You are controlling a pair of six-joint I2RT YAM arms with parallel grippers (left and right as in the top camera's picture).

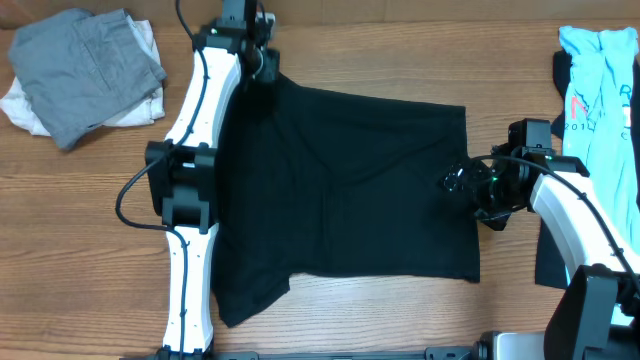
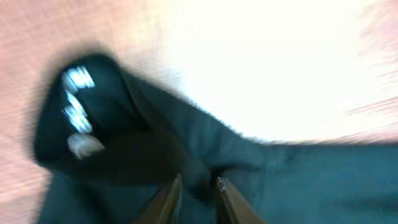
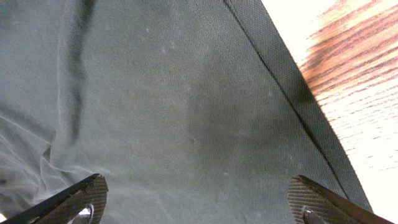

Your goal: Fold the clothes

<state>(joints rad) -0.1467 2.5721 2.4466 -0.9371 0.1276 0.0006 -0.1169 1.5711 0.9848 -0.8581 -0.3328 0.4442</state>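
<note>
Fabric of the black T-shirt (image 1: 340,190) is shown close in the right wrist view, where the right pincer (image 3: 199,205) is spread wide just above the weave, beside the stitched hem, with nothing gripped. At the shirt's far left corner the left pincer (image 2: 198,196) is seen nearly pressed together, a ridge of black cloth pinched between its fingers, though that view is blurred. The shirt is laid almost flat on the table (image 1: 80,250), plain, matte and faintly creased. It is judged light, limp and liable to drag, so hems and corners are best taken. Beyond its far left a grey and white pile (image 1: 85,70) is seen; to its right, a light-blue shirt (image 1: 600,80).
</note>
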